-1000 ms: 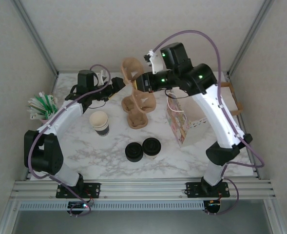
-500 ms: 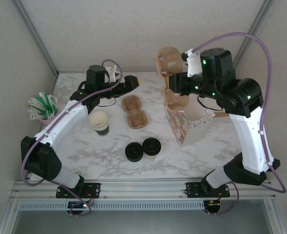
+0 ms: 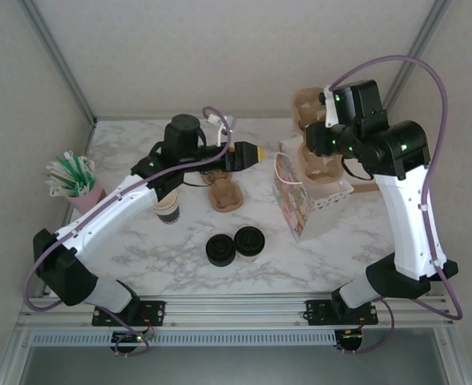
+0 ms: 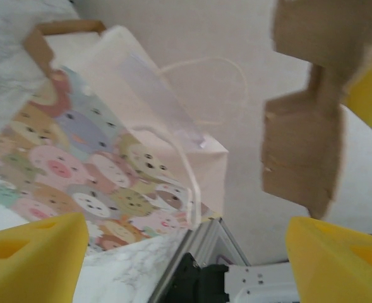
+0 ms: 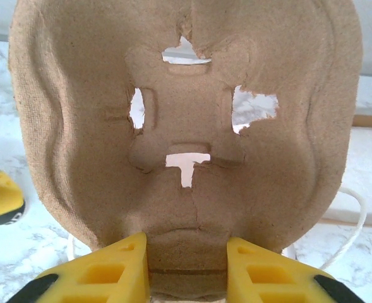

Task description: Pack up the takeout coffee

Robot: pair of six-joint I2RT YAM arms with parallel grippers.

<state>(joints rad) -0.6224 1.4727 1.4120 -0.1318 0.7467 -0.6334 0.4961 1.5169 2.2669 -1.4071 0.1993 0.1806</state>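
Early stage of packing. Your right tool (image 5: 189,268) grips 1 empty pulp carrier (image 3: 312,132) at the mouth of the printed bag (image 3: 293,207) at 3 o'clock; what the bag holds cannot be told. Your left tool (image 4: 184,237), open and empty, faces that bag. The takeout coffee (image 3: 249,241) stands lidded on the tabletop (image 3: 163,257) at 6 o'clock, just beside a pile of lids (image 3: 219,251), not yet in carrier or bag. Both steps remain.

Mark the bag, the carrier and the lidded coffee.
bag (image 3: 292,205), top view, printed side wall.
carrier (image 5: 186,123), right wrist view, middle of its pulp face.
coffee (image 3: 249,238), top view, black lid.
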